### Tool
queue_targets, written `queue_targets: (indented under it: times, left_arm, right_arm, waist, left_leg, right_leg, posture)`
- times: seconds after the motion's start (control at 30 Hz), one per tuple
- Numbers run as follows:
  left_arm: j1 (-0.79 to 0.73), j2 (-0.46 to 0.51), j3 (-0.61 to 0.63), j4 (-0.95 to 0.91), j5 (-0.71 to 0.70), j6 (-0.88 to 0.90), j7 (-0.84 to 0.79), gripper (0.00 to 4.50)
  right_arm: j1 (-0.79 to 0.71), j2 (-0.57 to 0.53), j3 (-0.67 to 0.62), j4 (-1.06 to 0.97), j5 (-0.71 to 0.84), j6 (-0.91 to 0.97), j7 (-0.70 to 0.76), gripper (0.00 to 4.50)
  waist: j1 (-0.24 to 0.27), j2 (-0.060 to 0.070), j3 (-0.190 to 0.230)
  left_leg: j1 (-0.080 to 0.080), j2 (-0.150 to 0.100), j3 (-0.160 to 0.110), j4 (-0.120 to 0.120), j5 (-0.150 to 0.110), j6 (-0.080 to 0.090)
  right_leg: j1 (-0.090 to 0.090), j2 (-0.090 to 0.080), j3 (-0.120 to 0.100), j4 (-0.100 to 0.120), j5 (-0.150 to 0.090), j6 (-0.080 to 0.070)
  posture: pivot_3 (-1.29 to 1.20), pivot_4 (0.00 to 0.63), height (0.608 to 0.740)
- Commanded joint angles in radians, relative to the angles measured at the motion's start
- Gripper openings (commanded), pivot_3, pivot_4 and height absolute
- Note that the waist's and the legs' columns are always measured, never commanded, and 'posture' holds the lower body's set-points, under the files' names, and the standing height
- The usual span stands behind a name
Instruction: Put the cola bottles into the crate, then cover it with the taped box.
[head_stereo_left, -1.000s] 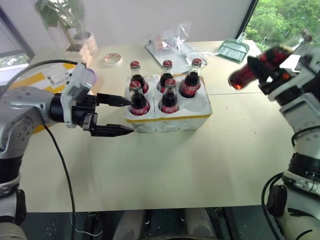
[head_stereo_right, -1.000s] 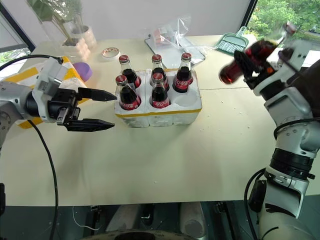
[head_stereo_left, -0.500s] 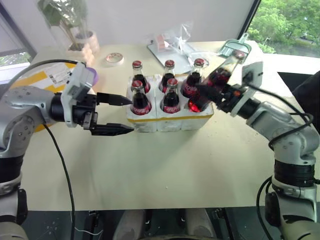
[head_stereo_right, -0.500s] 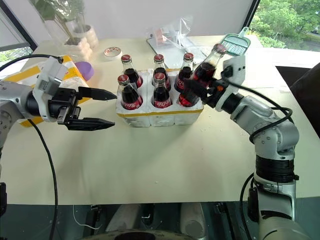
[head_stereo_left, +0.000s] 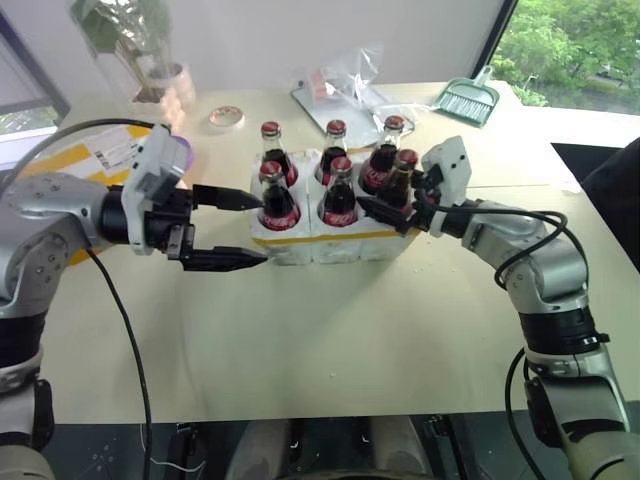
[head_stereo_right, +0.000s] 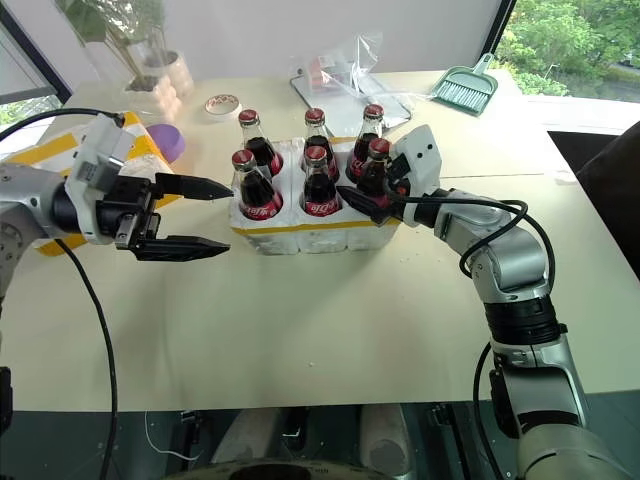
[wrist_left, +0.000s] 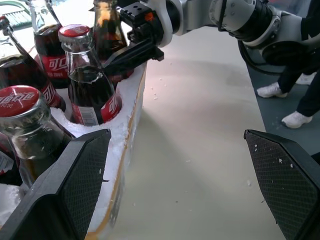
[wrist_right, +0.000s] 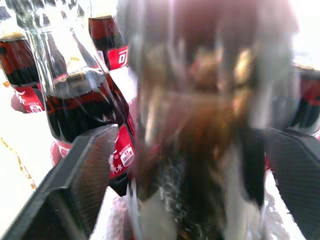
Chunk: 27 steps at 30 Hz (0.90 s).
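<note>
So all six cola bottles (head_stereo_left: 340, 195) are standing in the crate (head_stereo_left: 340, 240) now, three in the far row and three in the near row, red caps up, and the crate sits around the middle of the counter (head_stereo_left: 330, 340) with its yellow band along the near rim. The right end effector (head_stereo_left: 392, 210) is at the crate's near right corner, with its black fingers (head_stereo_left: 380, 212) on either side of the sixth bottle (head_stereo_left: 402, 180), the one in the near right well. In the right wrist view that bottle (wrist_right: 200, 130) sits between the two fingers with a gap on each side, so the jaws look parted rather than clamped, though the view is blurry up close. The bottle stands upright in its well. The left end effector (head_stereo_left: 235, 230) hangs just left of the crate with its fingers spread as wide as they go and nothing between them, the upper finger tip close to the near left bottle (head_stereo_left: 275, 200), and I can't tell if it touches. The taped box (head_stereo_left: 95, 160) is off at the far left of the counter, partly behind the left arm, well apart from the crate. Further back there's a clear plastic bag (head_stereo_left: 350, 85), a green dustpan (head_stereo_left: 467, 100), a small dish (head_stereo_left: 225, 118) and a potted plant (head_stereo_left: 135, 40)
</note>
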Motion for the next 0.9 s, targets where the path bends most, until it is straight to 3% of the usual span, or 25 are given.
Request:
queue_targets:
  times: [0.03, 0.27, 0.4, 0.53, 0.63, 0.77, 0.9]
  left_arm:
    - [0.031, 0.028, 0.076, -0.044, -0.015, 0.001, 0.028, 4.5]
    - [0.222, 0.105, 0.294, -0.087, 0.048, -0.023, 0.124, 4.5]
    - [0.367, 0.146, 0.427, -0.113, 0.133, -0.057, 0.148, 4.5]
    - [0.669, 0.173, 0.581, -0.054, 0.472, -0.266, 0.173, 4.5]
    - [0.815, 0.147, 0.653, 0.054, 0.653, -0.432, 0.25, 4.5]
    - [0.878, 0.122, 0.63, 0.253, 0.836, -0.654, 0.433, 4.5]
    - [0.803, 0.125, 0.531, 0.473, 0.941, -0.814, 0.613, 4.5]
  right_arm:
    - [-0.023, -0.045, -0.106, -0.069, 0.107, 0.062, 0.072, 4.41]
    - [-0.024, -0.319, -0.344, -0.12, 0.331, 0.221, 0.275, 4.41]
    - [-0.019, -0.415, -0.429, -0.091, 0.41, 0.294, 0.33, 4.41]
    - [0.041, -0.46, -0.438, -0.12, 0.389, 0.245, 0.398, 4.41]
    - [0.038, -0.447, -0.43, -0.106, 0.401, 0.248, 0.392, 4.41]
    - [0.002, -0.439, -0.397, -0.075, 0.399, 0.239, 0.411, 4.41]
    - [-0.044, -0.444, -0.365, -0.032, 0.386, 0.234, 0.426, 4.41]
  waist:
    - [0.001, 0.0, 0.0]
    - [0.003, 0.0, 0.0]
    - [-0.003, 0.0, 0.0]
    - [-0.001, 0.001, 0.0]
    - [0.001, 0.001, 0.0]
    - [0.01, 0.001, 0.0]
    - [0.025, 0.001, -0.001]
  left_leg:
    - [0.0, 0.0, 0.0, 0.0, 0.0, 0.0]
    - [-0.001, 0.0, 0.0, 0.0, -0.001, 0.001]
    - [0.0, 0.001, 0.001, 0.0, -0.001, 0.001]
    - [0.0, 0.002, 0.001, -0.001, -0.001, 0.001]
    - [0.0, 0.002, 0.002, -0.002, -0.001, 0.001]
    - [-0.001, 0.002, 0.001, -0.003, -0.003, -0.001]
    - [-0.002, 0.002, 0.002, -0.003, -0.004, -0.001]
  right_leg:
    - [0.0, 0.0, 0.0, 0.0, 0.0, 0.0]
    - [0.0, -0.002, 0.0, -0.001, 0.0, 0.0]
    - [0.001, -0.003, 0.0, -0.002, 0.0, 0.0]
    - [0.0, -0.004, 0.0, -0.003, -0.001, -0.002]
    - [0.0, -0.005, 0.001, -0.004, -0.002, -0.004]
    - [0.0, -0.005, 0.0, -0.009, -0.002, -0.005]
    - [-0.003, -0.005, 0.0, -0.013, -0.002, -0.005]
  posture:
    - [0.0, 0.15, 0.738]
    - [0.0, 0.15, 0.738]
    - [0.0, 0.15, 0.738]
    - [0.0, 0.15, 0.738]
    - [0.0, 0.15, 0.738]
    - [0.0, 0.15, 0.738]
    - [0.0, 0.15, 0.738]
